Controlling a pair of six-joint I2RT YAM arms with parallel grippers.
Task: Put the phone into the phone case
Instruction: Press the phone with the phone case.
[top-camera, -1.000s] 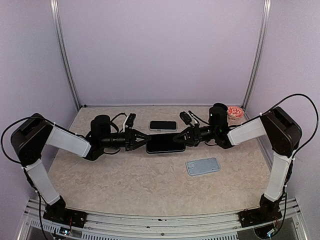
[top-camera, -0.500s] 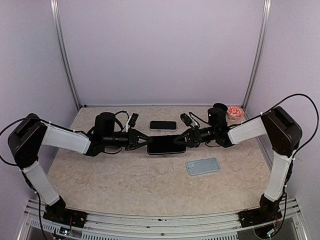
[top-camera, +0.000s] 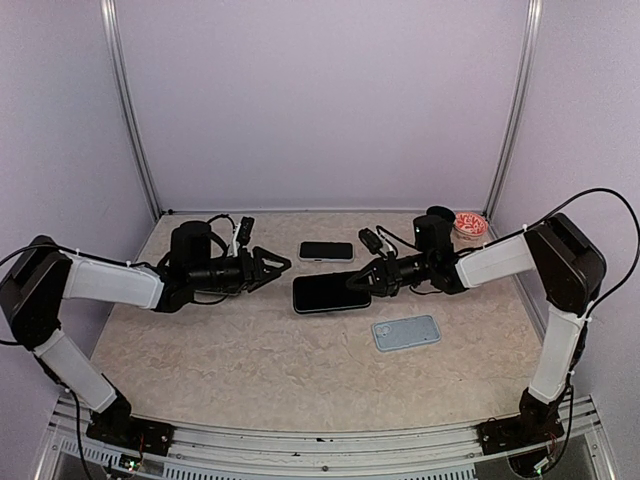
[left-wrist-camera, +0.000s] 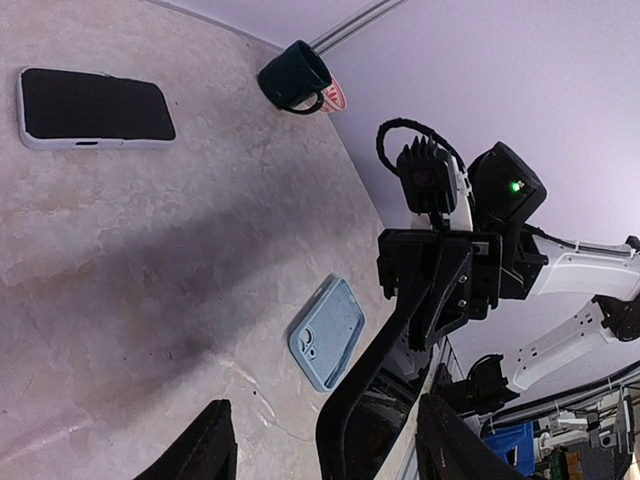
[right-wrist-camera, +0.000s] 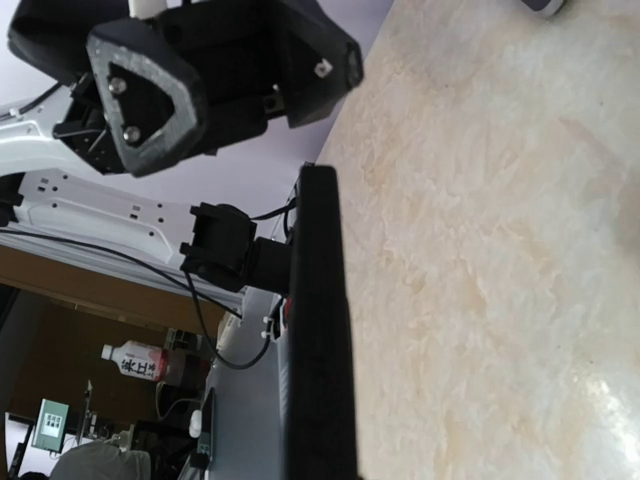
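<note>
- Fingers (left-wrist-camera: 205, 448) of left gripper (top-camera: 272, 266): spread apart with nothing between them. The tips point toward the left end of the phone and stand apart from it.
- Right gripper (top-camera: 357, 284): clamped on the right short end of the phone (top-camera: 322, 293), and is the only thing touching it.
- Phone: dark screen facing up, roughly level, lengthwise between the two grippers at mid-table. It appears raised off the surface. The right wrist view shows it edge-on as a thin black bar.
- Phone case (top-camera: 406, 332): light blue, flat on the table nearer the arm bases and to the right of the phone, well apart from it. A camera cut-out shows in the left wrist view.
- Second phone (top-camera: 326, 251): dark screen, pale rim, flat on the table just beyond the held phone, not touching it.
- Mug (top-camera: 470, 225): dark green beside a red-and-white container, at the far right corner beyond the right arm.
- Table (top-camera: 250, 350): beige, marble-patterned top.
</note>
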